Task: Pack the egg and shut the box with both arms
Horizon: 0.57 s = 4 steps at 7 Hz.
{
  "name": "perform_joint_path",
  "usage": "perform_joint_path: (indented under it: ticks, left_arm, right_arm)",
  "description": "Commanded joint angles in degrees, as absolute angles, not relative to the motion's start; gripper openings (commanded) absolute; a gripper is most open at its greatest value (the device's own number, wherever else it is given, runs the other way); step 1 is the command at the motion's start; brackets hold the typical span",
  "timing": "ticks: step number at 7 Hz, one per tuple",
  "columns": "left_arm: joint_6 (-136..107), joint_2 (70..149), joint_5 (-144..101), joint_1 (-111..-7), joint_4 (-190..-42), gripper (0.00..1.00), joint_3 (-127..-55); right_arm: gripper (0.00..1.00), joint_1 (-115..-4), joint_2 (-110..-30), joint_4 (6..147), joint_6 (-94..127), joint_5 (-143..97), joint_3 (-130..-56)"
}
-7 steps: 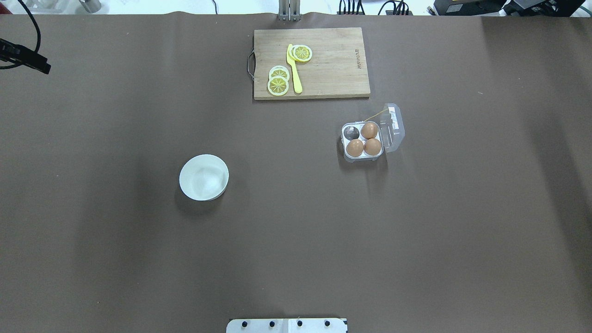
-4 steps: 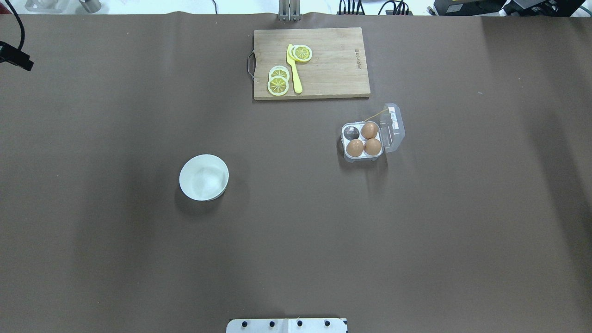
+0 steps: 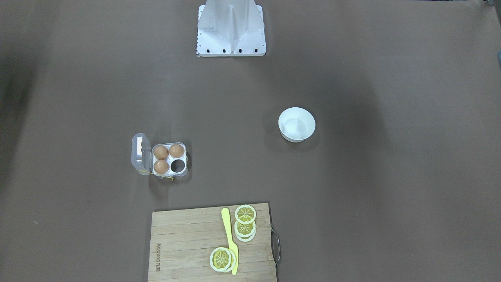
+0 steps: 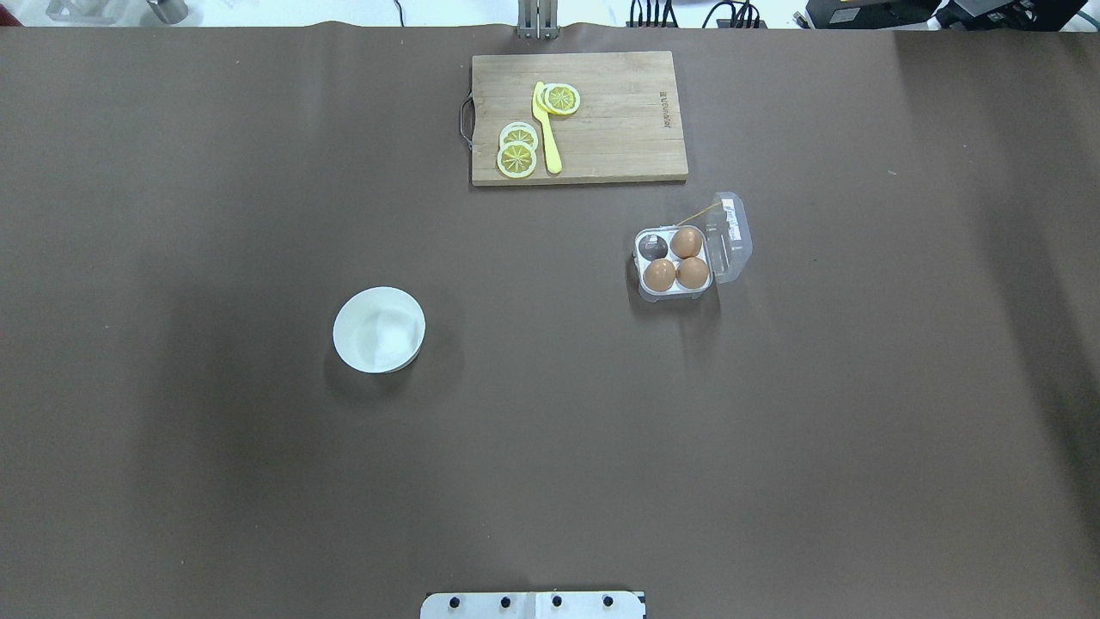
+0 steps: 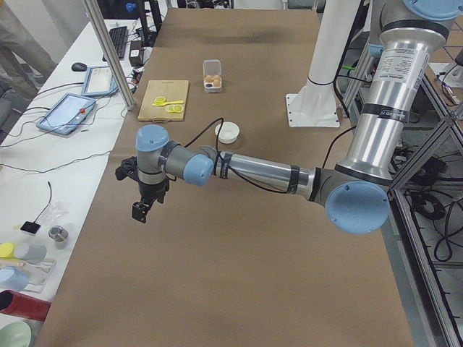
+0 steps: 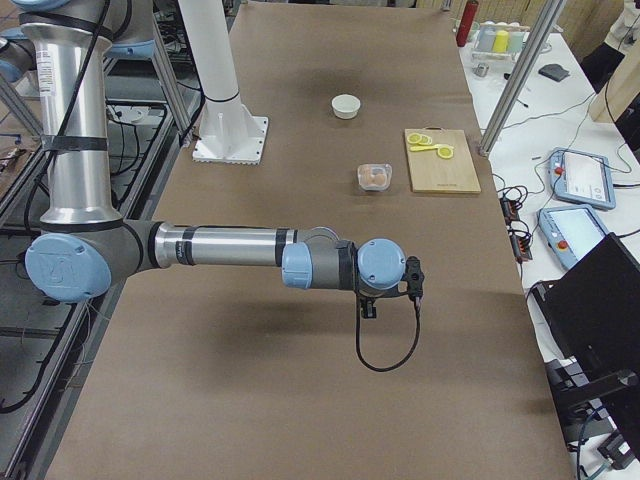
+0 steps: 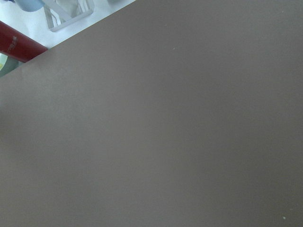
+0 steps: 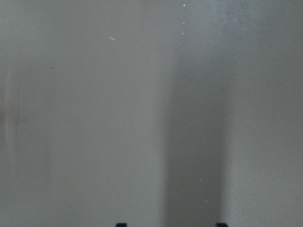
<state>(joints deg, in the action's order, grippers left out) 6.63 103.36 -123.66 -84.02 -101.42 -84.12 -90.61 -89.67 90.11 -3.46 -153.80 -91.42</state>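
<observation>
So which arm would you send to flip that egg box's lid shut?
Right, probably. The box sits in the robot's right half of the table, its open lid on the side facing that arm. The left gripper and right gripper both hang far off at the table's ends, so neither is close.

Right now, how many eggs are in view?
3, all in the box: far-right egg, near-left egg, near-right egg. Its far-left cup is empty; none seems hidden.
</observation>
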Motion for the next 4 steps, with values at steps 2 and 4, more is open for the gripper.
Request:
perform_joint_path:
  ticks: [2, 4]
  left_arm:
    - [10.28, 101.52, -129.10, -88.15, -101.87, 0.98, -79.99]
    - [10.28, 99.85, -131.47, -88.77, -103.09, 0.98, -79.72]
  right_arm:
    - [0.27, -90.26, -89.38, 90.26, -3.08, -160.82, -91.06]
    - [0.00, -89.74, -88.25, 90.09, -3.16, -163.90, -88.17]
